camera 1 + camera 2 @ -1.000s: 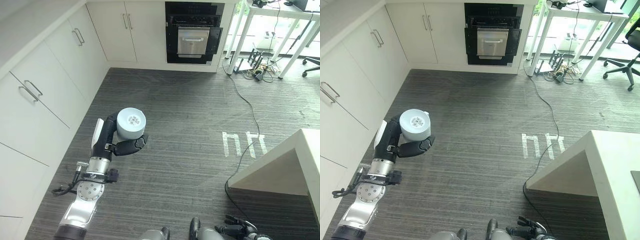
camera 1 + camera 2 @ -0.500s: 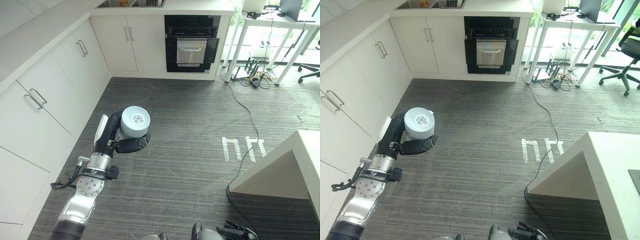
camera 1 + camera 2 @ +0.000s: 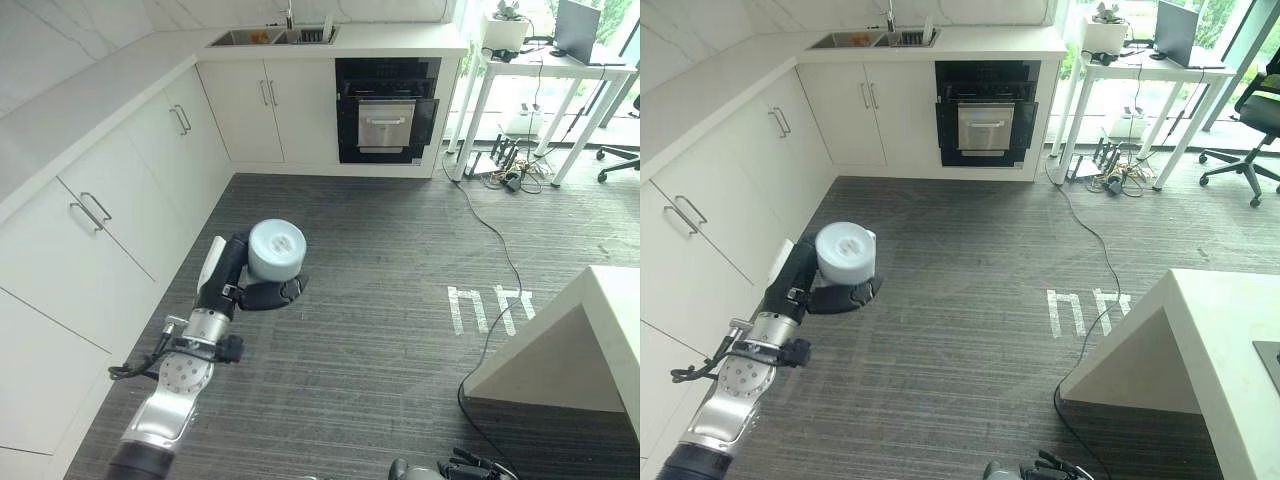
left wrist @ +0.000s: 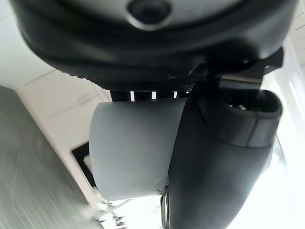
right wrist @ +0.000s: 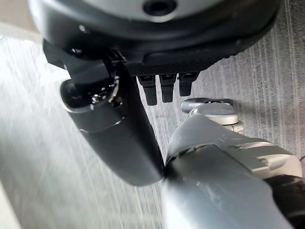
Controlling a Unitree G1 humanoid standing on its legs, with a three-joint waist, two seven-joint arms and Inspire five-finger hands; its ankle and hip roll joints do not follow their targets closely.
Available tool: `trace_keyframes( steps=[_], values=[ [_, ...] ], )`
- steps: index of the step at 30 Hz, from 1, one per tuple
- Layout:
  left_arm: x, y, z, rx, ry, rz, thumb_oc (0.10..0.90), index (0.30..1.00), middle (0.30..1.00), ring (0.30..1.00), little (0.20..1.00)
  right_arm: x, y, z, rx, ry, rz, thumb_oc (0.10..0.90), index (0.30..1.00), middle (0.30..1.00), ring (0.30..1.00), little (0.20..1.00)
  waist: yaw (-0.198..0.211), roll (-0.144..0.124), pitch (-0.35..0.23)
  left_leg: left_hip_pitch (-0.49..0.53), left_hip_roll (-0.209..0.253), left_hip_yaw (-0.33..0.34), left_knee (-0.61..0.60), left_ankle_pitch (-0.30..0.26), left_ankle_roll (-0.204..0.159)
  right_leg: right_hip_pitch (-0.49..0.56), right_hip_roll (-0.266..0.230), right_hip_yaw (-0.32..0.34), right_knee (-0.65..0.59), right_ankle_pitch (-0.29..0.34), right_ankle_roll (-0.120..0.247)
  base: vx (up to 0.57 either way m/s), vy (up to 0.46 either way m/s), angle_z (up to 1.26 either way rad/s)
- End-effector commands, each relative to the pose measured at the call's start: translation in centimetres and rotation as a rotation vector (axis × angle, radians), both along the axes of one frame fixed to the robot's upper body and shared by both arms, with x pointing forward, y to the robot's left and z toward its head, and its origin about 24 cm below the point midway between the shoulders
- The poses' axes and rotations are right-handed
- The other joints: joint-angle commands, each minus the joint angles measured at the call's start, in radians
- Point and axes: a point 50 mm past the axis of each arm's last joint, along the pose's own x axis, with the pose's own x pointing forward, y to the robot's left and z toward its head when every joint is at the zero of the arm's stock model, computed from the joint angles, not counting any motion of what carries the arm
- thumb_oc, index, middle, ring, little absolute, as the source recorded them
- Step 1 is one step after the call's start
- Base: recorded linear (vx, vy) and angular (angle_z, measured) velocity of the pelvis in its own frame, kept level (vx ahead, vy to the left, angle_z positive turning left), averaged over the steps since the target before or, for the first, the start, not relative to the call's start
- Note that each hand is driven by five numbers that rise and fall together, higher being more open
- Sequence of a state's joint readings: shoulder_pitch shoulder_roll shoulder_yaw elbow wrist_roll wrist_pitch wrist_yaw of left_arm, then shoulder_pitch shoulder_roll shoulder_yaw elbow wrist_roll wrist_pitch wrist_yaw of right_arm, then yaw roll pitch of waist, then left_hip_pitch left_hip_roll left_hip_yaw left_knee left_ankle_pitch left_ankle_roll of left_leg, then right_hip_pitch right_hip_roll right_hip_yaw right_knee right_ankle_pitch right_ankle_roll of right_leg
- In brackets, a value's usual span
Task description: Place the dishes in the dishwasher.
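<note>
The cup (image 3: 276,250), a pale upside-down dish, sits in the left hand (image 3: 262,293), whose fingers and thumb curl around it, at about 9 o'clock above the striped floor (image 3: 400,300). The black appliance (image 3: 387,110) at 12 o'clock stands well apart, so the carrying is underway and the placing remains. The right hand (image 5: 119,138) hangs low with relaxed fingers. The inside of the appliance is hard to make out.

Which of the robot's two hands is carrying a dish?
The left hand: its fingers curl around a white cup, while the right hand hangs near the floor holding nothing.
</note>
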State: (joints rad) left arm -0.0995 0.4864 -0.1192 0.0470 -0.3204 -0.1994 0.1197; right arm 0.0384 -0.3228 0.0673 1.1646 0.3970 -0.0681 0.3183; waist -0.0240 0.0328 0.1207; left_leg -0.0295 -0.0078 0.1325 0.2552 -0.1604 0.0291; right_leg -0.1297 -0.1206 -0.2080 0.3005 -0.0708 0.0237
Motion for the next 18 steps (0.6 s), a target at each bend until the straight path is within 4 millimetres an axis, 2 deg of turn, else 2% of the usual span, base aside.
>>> trace_keyframes(
  steps=[1, 6, 8, 9, 10, 11, 12, 14, 17, 18],
  values=[
    [1.78, -2.09, 7.4, -0.116, -0.331, -0.069, 0.4, 0.3, 0.3, 0.3, 0.3, 2.82, 1.35, 0.71, 0.038, -0.115, 0.044, 0.8, 0.9, 0.9, 0.9, 0.9, -0.05, 0.014, -0.021, -0.037, 0.065, 0.032, 0.045, -0.082, -0.064, 0.095, 0.04, 0.01, 0.0, -0.18, 0.055, 0.0, 0.0, 0.0],
    [2.01, -2.32, 7.26, -0.117, -0.325, -0.074, 0.4, 0.3, 0.3, 0.3, 0.3, 2.43, 1.16, 0.55, 0.003, -0.094, 0.029, 0.8, 0.9, 0.9, 0.9, 0.9, -0.068, 0.005, -0.017, -0.008, 0.053, 0.051, 0.045, -0.077, -0.058, 0.09, 0.061, 0.049, 0.0, -0.18, 0.045, 0.04, 0.002, -0.03],
    [2.0, -2.58, 7.31, -0.117, -0.332, -0.081, 0.4, 0.3, 0.3, 0.3, 0.3, 2.47, 1.07, 0.62, -0.01, -0.095, 0.035, 0.8, 0.9, 0.9, 0.9, 0.9, -0.059, -0.019, -0.003, 0.001, 0.02, 0.058, 0.045, -0.04, -0.052, 0.098, 0.054, 0.082, 0.0, -0.171, 0.038, 0.14, 0.004, 0.09],
    [2.05, -2.68, 7.41, -0.112, -0.335, -0.092, 0.4, 0.3, 0.3, 0.3, 0.3, 2.46, 1.01, 0.65, -0.014, -0.1, 0.029, 0.8, 0.9, 0.9, 0.9, 0.9, -0.042, -0.037, 0.014, -0.018, -0.003, 0.042, 0.045, 0.013, -0.053, 0.11, 0.05, 0.103, 0.0, -0.165, 0.034, 0.15, 0.009, 0.08],
    [2.06, -2.63, 7.48, -0.109, -0.337, -0.097, 0.4, 0.3, 0.3, 0.3, 0.3, 2.42, 0.94, 0.65, -0.014, -0.102, 0.025, 0.8, 0.9, 0.9, 0.9, 0.9, -0.038, -0.037, 0.021, -0.031, -0.003, 0.038, 0.045, 0.013, -0.052, 0.113, 0.052, 0.105, 0.0, -0.163, 0.035, 0.16, 0.065, 0.05],
    [2.09, -2.49, 7.62, -0.104, -0.339, -0.102, 0.4, 0.3, 0.3, 0.3, 0.3, 2.42, 0.83, 0.67, -0.016, -0.106, 0.025, 0.8, 0.9, 0.9, 0.9, 0.9, -0.036, -0.03, 0.032, -0.055, 0.007, 0.035, 0.045, 0.005, -0.052, 0.117, 0.059, 0.104, 0.0, -0.163, 0.038, 0.18, 0.176, 0.08],
    [2.1, -2.31, 7.71, -0.102, -0.343, -0.102, 0.4, 0.3, 0.3, 0.3, 0.3, 2.55, 0.77, 0.71, -0.023, -0.108, 0.034, 0.8, 0.9, 0.9, 0.9, 0.9, -0.036, -0.01, 0.042, -0.1, 0.034, 0.032, 0.045, 0.009, -0.061, 0.122, 0.073, 0.098, 0.0, -0.17, 0.04, 0.21, 0.23, 0.15],
    [2.24, -2.26, 7.76, -0.105, -0.352, -0.098, 0.4, 0.3, 0.3, 0.3, 0.3, 2.75, 0.58, 0.81, -0.039, -0.112, 0.035, 0.8, 0.9, 0.9, 0.9, 0.9, -0.03, 0.007, 0.053, -0.178, 0.057, 0.037, 0.045, 0.049, -0.077, 0.141, 0.078, 0.097, 0.0, -0.184, 0.04, 0.26, 0.285, 0.17],
    [2.53, -1.97, 7.59, -0.097, -0.345, -0.08, 0.4, 0.3, 0.3, 0.3, 0.3, 3.18, 0.78, 0.82, -0.048, -0.112, 0.028, 0.8, 0.9, 0.9, 0.9, 0.9, -0.019, 0.004, 0.032, -0.18, 0.027, 0.028, 0.045, 0.027, -0.043, 0.18, 0.045, 0.101, 0.0, -0.211, 0.067, 0.34, 0.365, -0.19],
    [2.78, -1.91, 7.74, -0.081, -0.345, -0.086, 0.4, 0.3, 0.3, 0.3, 0.3, 3.05, 0.94, 0.8, -0.041, -0.128, 0.021, 0.8, 0.9, 0.9, 0.9, 0.9, -0.021, 0.009, 0.02, -0.169, 0.022, 0.034, 0.045, 0.008, -0.017, 0.203, 0.045, 0.09, 0.0, -0.212, 0.067, 0.41, 0.342, -0.77]
  ],
)
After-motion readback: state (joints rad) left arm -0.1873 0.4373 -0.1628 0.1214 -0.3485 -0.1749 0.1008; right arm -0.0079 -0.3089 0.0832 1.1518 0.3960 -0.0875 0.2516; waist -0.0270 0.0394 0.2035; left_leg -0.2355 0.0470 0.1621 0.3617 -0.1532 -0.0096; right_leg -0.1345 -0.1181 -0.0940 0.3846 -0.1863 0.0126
